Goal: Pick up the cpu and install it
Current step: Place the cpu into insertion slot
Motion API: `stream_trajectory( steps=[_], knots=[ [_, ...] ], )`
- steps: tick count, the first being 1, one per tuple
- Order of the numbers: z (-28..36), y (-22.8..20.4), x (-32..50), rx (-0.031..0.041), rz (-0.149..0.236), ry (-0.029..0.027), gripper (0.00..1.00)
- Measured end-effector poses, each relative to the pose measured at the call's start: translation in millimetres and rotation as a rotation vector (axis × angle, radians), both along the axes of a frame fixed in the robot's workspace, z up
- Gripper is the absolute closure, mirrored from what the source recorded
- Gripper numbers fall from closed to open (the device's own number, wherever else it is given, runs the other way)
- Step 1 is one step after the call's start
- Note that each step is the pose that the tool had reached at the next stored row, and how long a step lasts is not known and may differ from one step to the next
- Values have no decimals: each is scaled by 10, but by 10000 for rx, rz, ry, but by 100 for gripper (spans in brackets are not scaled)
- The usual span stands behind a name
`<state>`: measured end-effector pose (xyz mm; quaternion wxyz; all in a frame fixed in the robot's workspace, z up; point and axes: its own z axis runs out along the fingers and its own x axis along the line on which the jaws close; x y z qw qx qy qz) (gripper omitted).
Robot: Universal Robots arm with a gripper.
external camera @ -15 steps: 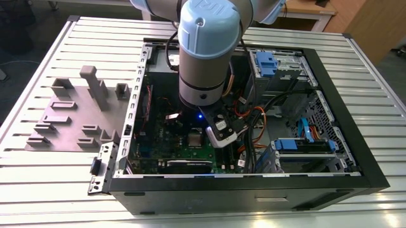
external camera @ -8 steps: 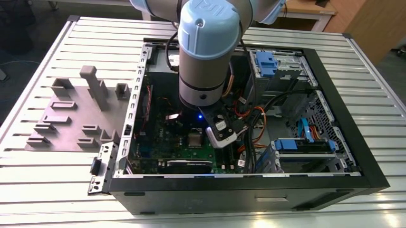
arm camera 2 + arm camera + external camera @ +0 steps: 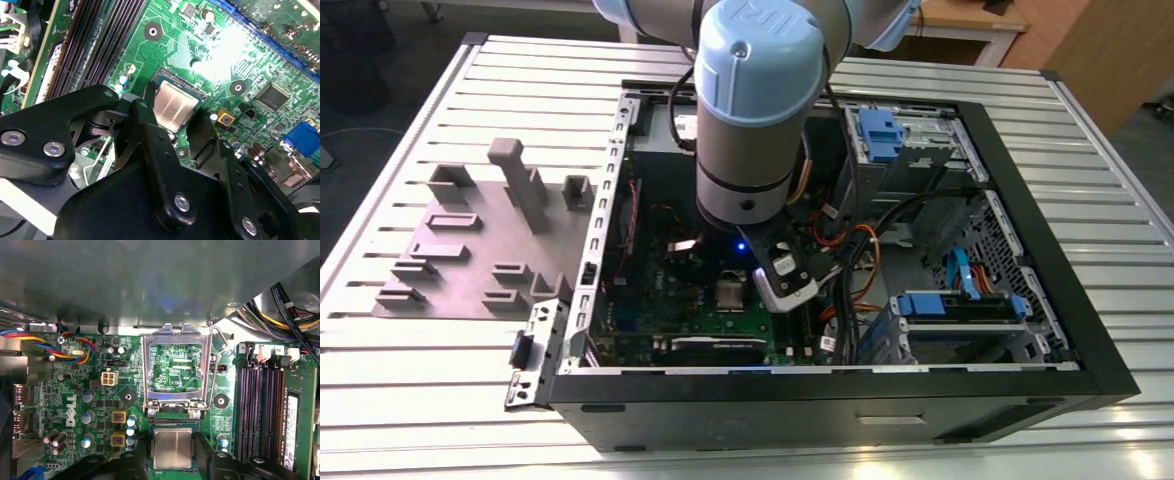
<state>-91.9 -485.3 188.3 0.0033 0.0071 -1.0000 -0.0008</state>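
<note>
**The cpu is at its seat inside the computer case**

The robot arm (image 3: 747,110) reaches down into the open computer case (image 3: 1067,330). The case is a black metal box lying on its side on the worktop (image 3: 1121,200), which is made of long, ribbed silver strips. Inside the case lies a flat green board (image 3: 80,405) dotted with tiny parts.

The cpu (image 3: 174,106) (image 3: 172,447) can be seen in both wrist views. It is a small, thin square with a dull silver top that looks smooth and brushed. It is inside the case, level at the black square seat (image 3: 180,80) on the green board. I cannot tell if it is all the way down.

The gripper (image 3: 172,119) is right at the cpu. Its fingers (image 3: 145,125) are black, hard and blocky, and joined with round silver bolts. They are opening at two opposite sides of the cpu (one finger by each edge).

Just beside the cpu, a shiny metal frame (image 3: 148,370) stands tipped up. It is shaped like a window with a hole in the middle. A thin bent wire bar (image 3: 215,370) runs along it.

Also inside the case, long black slots (image 3: 260,405) lie side by side near the frame. Thin red, blue and yellow wires (image 3: 30,337) curl over the board.

Outside the case, on the exterior view's left, a grey plastic tray (image 3: 480,250) with upright blocks rests on the worktop, just beside the case wall.
</note>
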Motion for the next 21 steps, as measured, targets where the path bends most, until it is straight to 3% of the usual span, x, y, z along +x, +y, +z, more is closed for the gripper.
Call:
stream_trajectory(
  steps=[11, 21],
  knots=[
    [8, 0, 0, -3, 1, 1, 47],
    [84, -1, 0, -6, 0, 2, 47]
  ],
)
